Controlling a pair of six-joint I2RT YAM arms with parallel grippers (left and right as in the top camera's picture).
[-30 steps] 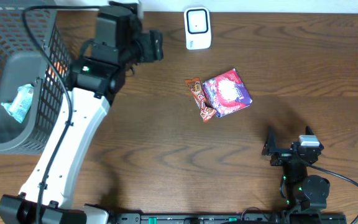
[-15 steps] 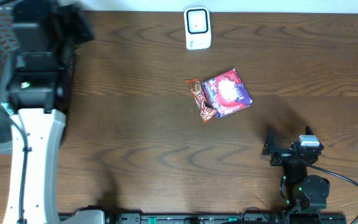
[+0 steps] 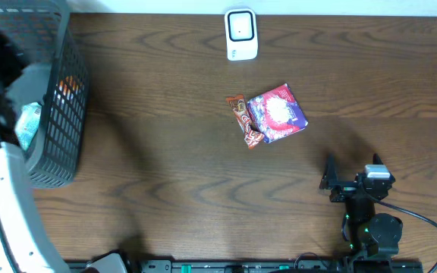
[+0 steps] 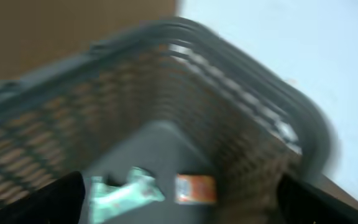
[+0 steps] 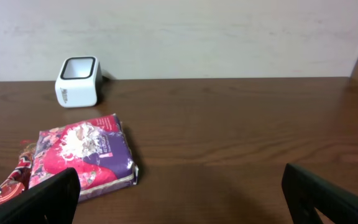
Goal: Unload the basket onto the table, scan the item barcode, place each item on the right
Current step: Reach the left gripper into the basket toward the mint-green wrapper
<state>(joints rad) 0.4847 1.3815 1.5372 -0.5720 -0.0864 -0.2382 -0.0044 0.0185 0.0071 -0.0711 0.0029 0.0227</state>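
Status: my left gripper (image 4: 179, 198) hangs over the dark grey plastic mesh basket (image 3: 61, 114), jaws wide, nothing between them (view is blurred; a teal packet (image 4: 126, 191) and an orange packet (image 4: 196, 188) lie inside). My right gripper (image 5: 180, 182) sits low over the dark wooden table (image 3: 165, 182), jaws wide, empty.

Next item to scan, I reckon: one in the basket. The purple-and-pink foil pouch (image 3: 278, 114) lies mid-table, apart from the white box-shaped scanner (image 3: 241, 34). A red-brown wrapped snack bar (image 3: 246, 123) touches its left edge.

Pouch is likely light, soft, with slippery film. I'd pinch the free right-hand edge seam, not the middle. Barcode not visible; probably underneath.
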